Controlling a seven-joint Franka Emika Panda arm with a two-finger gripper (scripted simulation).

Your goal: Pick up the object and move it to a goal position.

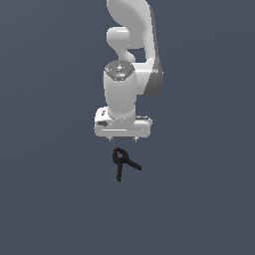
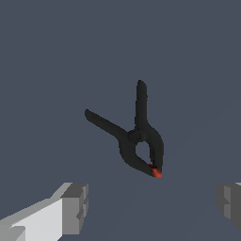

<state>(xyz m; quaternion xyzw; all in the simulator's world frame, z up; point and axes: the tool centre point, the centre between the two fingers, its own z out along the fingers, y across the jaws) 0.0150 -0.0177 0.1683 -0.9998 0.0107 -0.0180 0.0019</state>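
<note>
The object is a small black spring clamp (image 1: 122,163) with two thin splayed handles and a tiny red-orange tip. It lies flat on the dark grey surface, just in front of and below the white gripper (image 1: 122,140) in the exterior view. The gripper hangs above the surface, pointing down, and is open with nothing between its fingers. In the wrist view the clamp (image 2: 136,136) lies ahead of the gripper (image 2: 153,207), apart from both grey fingertips (image 2: 75,207), with its red-orange tip nearest them.
The white arm (image 1: 130,45) rises behind the gripper at the top of the exterior view. A plain dark grey surface (image 1: 50,189) spreads all around.
</note>
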